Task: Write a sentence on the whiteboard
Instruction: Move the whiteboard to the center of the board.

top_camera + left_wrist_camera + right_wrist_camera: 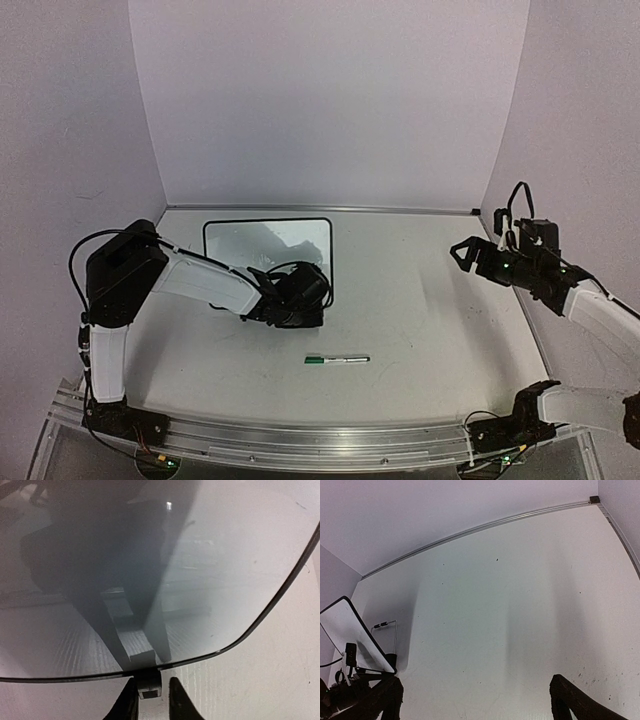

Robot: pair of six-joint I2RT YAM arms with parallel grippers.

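The whiteboard stands tilted at the back left of the table. It fills the left wrist view as a glossy white sheet that mirrors my gripper. No green sentence shows on it. My left gripper is at the board's near edge. Its fingers stand narrowly apart on either side of a small black foot of the board, nearer the left one. The left finger touches the foot and a thin gap shows at the right one. My right gripper is wide open and empty, far right of the board.
A marker with a green cap and white body lies on the table in front of the left gripper. A metal rail runs along the table's back edge below the white backdrop walls.
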